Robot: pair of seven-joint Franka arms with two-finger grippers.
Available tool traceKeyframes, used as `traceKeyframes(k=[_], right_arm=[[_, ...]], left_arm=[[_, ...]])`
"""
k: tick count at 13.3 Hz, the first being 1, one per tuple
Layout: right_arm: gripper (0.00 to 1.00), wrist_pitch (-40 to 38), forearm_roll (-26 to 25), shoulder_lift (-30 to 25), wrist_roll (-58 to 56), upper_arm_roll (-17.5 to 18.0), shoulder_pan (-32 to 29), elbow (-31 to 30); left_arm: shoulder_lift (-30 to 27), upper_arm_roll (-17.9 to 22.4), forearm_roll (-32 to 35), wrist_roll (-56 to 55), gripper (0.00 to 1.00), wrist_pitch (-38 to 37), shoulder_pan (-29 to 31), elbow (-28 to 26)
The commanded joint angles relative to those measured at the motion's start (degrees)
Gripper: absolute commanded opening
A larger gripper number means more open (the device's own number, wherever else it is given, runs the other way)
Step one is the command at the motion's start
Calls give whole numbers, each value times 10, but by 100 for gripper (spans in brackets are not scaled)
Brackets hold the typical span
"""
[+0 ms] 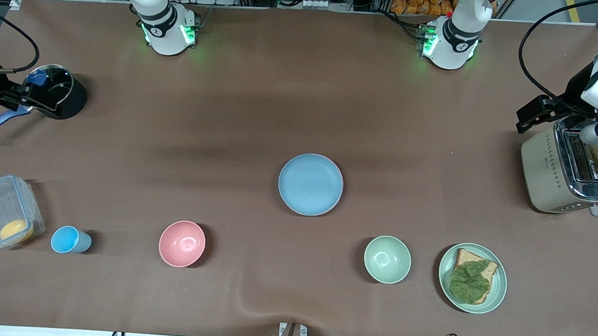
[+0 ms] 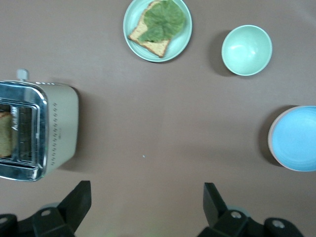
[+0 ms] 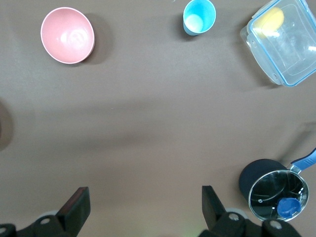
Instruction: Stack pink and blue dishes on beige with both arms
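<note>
A light blue plate (image 1: pixel 310 184) lies flat at the middle of the table. In the left wrist view the blue plate (image 2: pixel 296 138) shows a thin tan-pink rim (image 2: pixel 270 134) under its edge, so it rests on something round. I cannot tell which plate that is. No pink or beige plate shows apart from it. My left gripper (image 2: pixel 147 207) hangs open and empty high over bare table beside the toaster. My right gripper (image 3: pixel 145 210) hangs open and empty high over bare table near the pot.
Along the edge near the front camera stand a clear box (image 1: pixel 3 212), blue cup (image 1: pixel 69 239), pink bowl (image 1: pixel 182 243), green bowl (image 1: pixel 387 259) and green plate with toast (image 1: pixel 499 284). A toaster (image 1: pixel 548 167) sits at the left arm's end, a lidded black pot (image 1: pixel 67 99) at the right arm's.
</note>
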Motion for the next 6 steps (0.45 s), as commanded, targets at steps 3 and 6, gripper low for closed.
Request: traceKeyframes(k=[3, 6], right_arm=[[100, -3, -5, -3, 10, 9, -9, -2], [100, -3, -5, -2, 10, 9, -9, -2]], left_arm=[[10, 1, -16, 23, 100, -11, 4, 9], [11, 1, -14, 22, 100, -10, 5, 9]])
